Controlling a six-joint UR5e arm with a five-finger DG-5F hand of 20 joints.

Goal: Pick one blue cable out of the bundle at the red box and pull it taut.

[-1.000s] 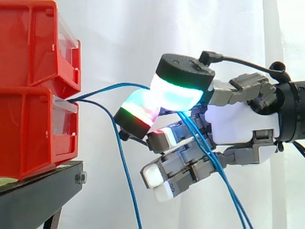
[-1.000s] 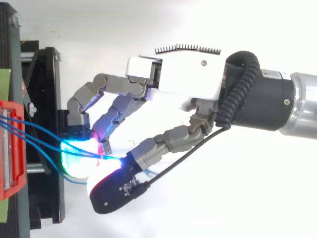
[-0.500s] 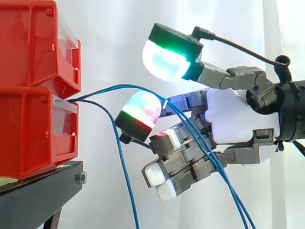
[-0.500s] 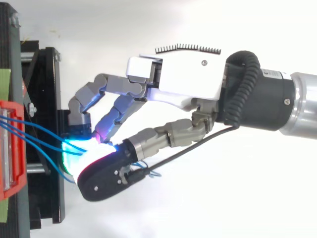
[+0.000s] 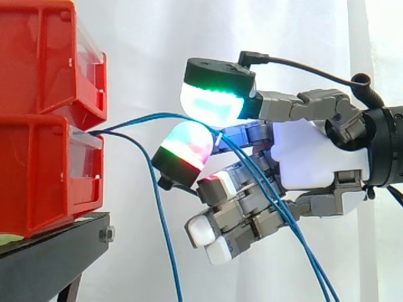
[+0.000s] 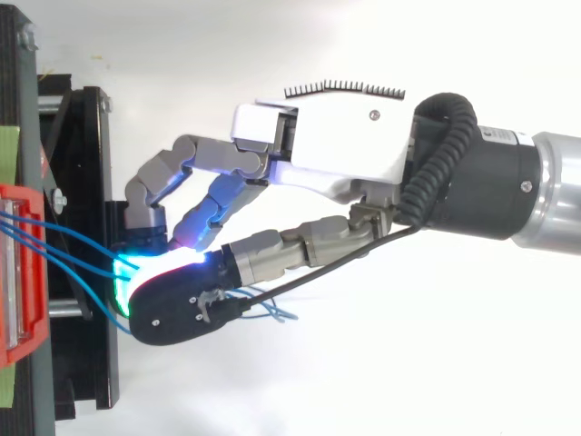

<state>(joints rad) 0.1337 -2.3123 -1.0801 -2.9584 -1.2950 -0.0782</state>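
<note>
- The thumb was lifted clear half a second ago and has come back down, further toward the bins. It now rests on the fingers point(image 5: 186, 148), so the hand point(image 5: 315, 157) pinches two blue cables point(image 5: 135, 117) anew, nearer the box.
- Those cables still arc slackly from the lower red bin point(image 5: 38, 176) to the pinch, so the pull away is probably what remains.
- A third strand point(image 5: 165, 239) hangs from the same bin, and trailing strands point(image 5: 302, 245) cross the curled lower fingers. Either could drag along.
- The black stand point(image 5: 50, 251) sits below the bins, apart from the hand.
</note>
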